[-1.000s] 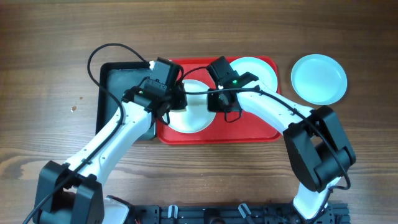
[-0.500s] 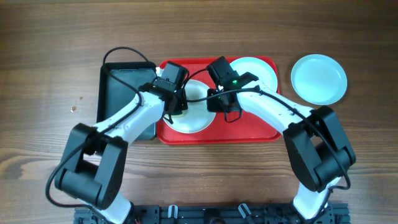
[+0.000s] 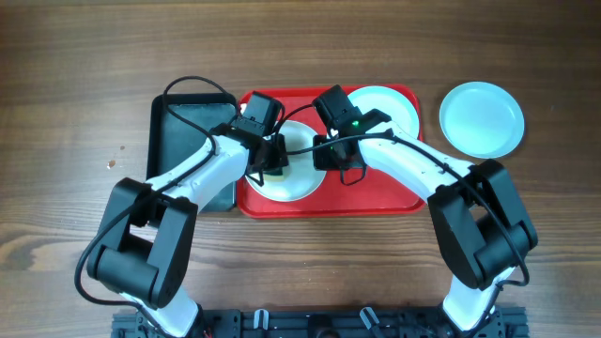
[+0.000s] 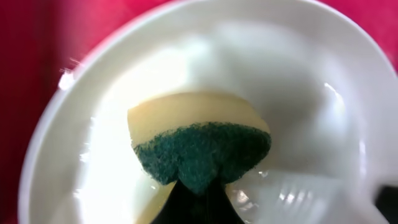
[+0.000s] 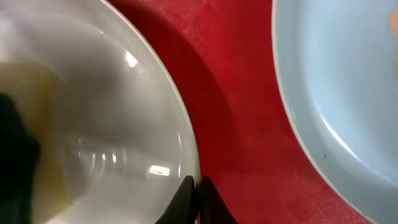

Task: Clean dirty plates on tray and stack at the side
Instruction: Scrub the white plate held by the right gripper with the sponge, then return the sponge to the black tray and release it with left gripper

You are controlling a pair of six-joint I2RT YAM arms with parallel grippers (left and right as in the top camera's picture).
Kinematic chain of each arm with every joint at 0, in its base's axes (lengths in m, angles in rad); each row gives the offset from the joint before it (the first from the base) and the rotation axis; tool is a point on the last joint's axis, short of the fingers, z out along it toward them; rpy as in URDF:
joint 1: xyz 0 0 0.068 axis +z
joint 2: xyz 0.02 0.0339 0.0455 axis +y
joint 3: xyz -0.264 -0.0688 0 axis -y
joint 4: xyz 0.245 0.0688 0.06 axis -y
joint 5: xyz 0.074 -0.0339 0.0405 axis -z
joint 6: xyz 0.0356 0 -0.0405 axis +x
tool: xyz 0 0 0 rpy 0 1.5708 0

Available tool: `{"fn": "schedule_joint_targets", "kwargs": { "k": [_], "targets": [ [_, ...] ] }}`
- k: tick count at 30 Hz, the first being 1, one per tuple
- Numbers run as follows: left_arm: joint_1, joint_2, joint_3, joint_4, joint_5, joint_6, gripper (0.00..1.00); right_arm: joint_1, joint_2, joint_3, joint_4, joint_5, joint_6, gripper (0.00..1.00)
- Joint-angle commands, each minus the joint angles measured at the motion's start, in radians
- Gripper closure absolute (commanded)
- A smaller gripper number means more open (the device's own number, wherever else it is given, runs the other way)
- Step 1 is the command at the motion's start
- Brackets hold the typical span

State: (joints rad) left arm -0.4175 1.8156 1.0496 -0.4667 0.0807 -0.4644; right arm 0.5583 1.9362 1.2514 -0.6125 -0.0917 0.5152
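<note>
While the left gripper (image 4: 198,196) clamps a sponge (image 4: 196,134) against the white plate (image 4: 292,81), the right gripper (image 5: 194,190) pinches its rim.

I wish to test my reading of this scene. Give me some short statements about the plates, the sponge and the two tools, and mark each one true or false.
1. The left tool holds a yellow and green sponge on the white plate. True.
2. All three plates lie on the red tray. False: one pale blue plate lies on the table, right of the tray.
3. The right tool pinches the white plate's rim. True.
4. The black basin stands right of the tray. False: it stands at its left.
</note>
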Motion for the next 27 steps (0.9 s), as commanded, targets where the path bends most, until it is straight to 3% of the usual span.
{"fn": "schedule_joint_targets", "kwargs": {
  "k": [1, 11, 17, 21, 27],
  "targets": [
    [-0.011, 0.036, -0.004, 0.019, 0.195, 0.016, 0.96, 0.007, -0.01, -0.003, 0.017, -0.067, -0.022, 0.96],
    [-0.013, 0.027, 0.0, 0.061, 0.323, 0.016, 0.96, 0.007, -0.01, -0.003, 0.015, -0.067, -0.022, 0.96],
    [0.01, -0.129, 0.025, 0.068, 0.31, 0.016, 0.96, 0.007, -0.01, -0.003, 0.014, -0.067, -0.022, 0.96],
    [0.063, -0.243, 0.026, 0.032, 0.158, 0.016, 0.96, 0.007, -0.01, -0.003, 0.013, -0.067, -0.022, 0.96],
    [0.198, -0.266, 0.026, -0.153, -0.036, 0.099, 0.96, 0.007, -0.01, -0.003, 0.01, -0.066, -0.022, 0.95]
  ]
}}
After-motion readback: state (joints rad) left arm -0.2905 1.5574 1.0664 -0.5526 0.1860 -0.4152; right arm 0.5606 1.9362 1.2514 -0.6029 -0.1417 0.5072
